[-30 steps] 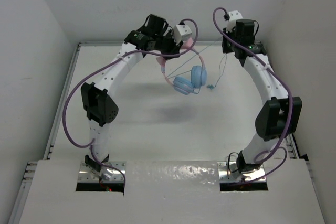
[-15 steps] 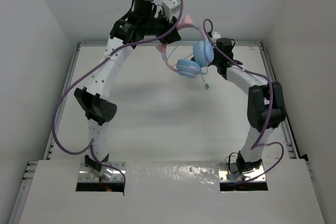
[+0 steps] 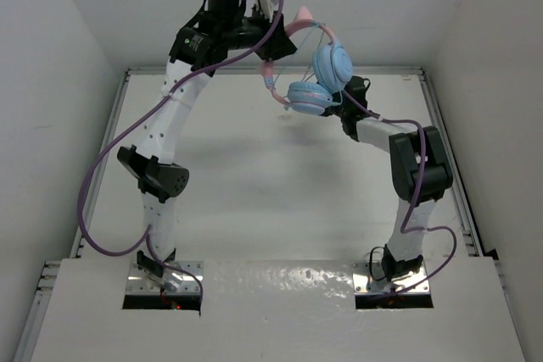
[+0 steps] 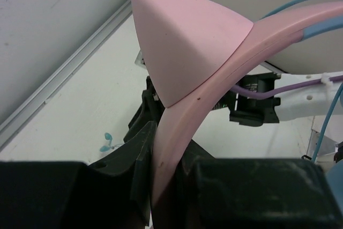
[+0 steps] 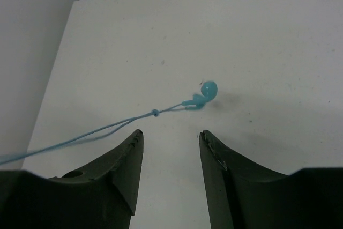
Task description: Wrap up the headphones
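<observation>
Two arms, overhead view: both reached toward the far side of the table [image 3: 237, 201], with their wrists close together.
Left gripper [image 3: 280, 40]: closed on the pink headband [image 3: 293, 30] of the headphones [image 3: 321, 80], which hung in the air off its fingertips.
Ear cups [image 3: 333, 64]: two light blue cups, one above the other, hung just past the left fingers and in front of the right gripper [image 3: 346, 101].
Right gripper, overhead: mostly hidden by the cups, so its fingers could not be read here.
Left wrist view, fingers [image 4: 136, 148]: pinched narrow on the headband [image 4: 177, 132], which rose straight out from between them.
Cat ear [image 4: 182, 36]: pink, seated on the band just past the fingertips.
Cable [image 4: 300, 1]: thin and blue, it ran alongside the band's farther stretch.
Plug [image 4: 106, 143]: a small teal end, seen far beyond the fingers and to their left, over the table.
Right wrist view, right gripper [image 5: 170, 138]: the fingers [image 5: 115, 170] stood moderately apart with nothing between them.
Cable, right wrist view [image 5: 80, 135]: passed just ahead of the left fingertip without touching it.
Plug, right wrist view [image 5: 206, 94]: just beyond the gap, nearer the right finger; whether it touched the table [image 5: 268, 41] could not be told.
</observation>
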Action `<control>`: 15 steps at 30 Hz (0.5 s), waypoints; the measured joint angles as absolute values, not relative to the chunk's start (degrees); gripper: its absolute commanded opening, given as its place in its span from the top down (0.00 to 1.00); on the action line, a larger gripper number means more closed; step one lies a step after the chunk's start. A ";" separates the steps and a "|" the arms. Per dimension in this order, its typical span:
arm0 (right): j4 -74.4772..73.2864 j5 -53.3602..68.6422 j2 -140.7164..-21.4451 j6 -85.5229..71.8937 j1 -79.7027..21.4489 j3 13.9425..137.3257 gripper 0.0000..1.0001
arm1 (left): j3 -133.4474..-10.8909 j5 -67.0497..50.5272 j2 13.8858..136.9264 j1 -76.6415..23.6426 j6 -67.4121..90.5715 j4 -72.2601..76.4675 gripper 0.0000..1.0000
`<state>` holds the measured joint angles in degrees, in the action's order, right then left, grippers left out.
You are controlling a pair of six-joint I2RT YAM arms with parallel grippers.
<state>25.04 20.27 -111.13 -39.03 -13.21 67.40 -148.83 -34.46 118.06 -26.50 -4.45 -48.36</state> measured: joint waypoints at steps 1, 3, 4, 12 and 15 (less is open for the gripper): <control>25.36 19.99 -111.53 -39.31 -13.45 67.09 0.52 | -148.86 -34.59 118.06 -26.50 -4.12 -48.05 1.00; 25.96 19.68 -112.27 -39.94 -14.11 66.78 0.50 | -148.86 -34.70 118.06 -26.50 -3.75 -47.81 1.00; 26.33 19.59 -112.49 -40.14 -14.35 66.63 0.49 | -148.86 -34.68 118.06 -26.50 -3.62 -47.83 1.00; 28.62 19.51 -111.57 -38.28 -15.20 63.72 0.47 | -148.86 -34.26 118.06 -26.28 -3.60 -47.83 1.00; 28.47 19.22 -108.75 -36.62 -15.20 59.48 0.45 | -148.86 -33.89 118.06 -26.26 -3.60 -47.86 1.00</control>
<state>28.47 19.22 -108.75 -36.62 -15.20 59.48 -148.86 -33.89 118.06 -26.26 -3.60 -47.86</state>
